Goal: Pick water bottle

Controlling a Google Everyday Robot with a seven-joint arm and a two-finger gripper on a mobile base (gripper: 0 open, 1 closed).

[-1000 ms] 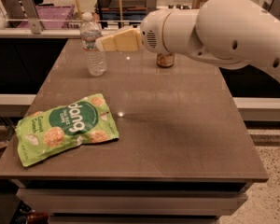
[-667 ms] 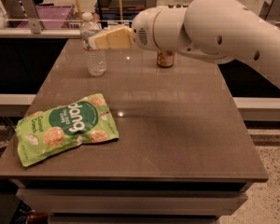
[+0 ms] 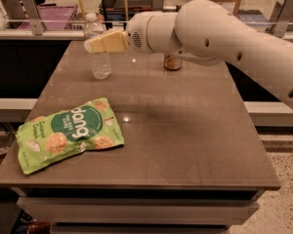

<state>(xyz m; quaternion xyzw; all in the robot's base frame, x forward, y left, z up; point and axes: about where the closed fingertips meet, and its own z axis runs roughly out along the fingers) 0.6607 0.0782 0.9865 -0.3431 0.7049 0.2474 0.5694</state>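
Observation:
The water bottle (image 3: 99,52) is clear ribbed plastic with a white cap. It stands upright near the far left of the brown table (image 3: 185,130). The gripper (image 3: 94,44), cream-coloured at the end of a big white arm, reaches in from the right. Its tip overlaps the bottle's upper part, just below the cap. The bottle's lower body shows under the gripper.
A green snack bag (image 3: 68,133) lies flat at the front left of the table. A gold-brown can (image 3: 172,62) stands at the far middle, partly behind the arm. A counter with a purple bin (image 3: 49,16) runs behind the table.
The gripper has moved left toward the bottle, from overlapping the right side of its upper part to reaching further across it. The bottle, bag and can have not moved.

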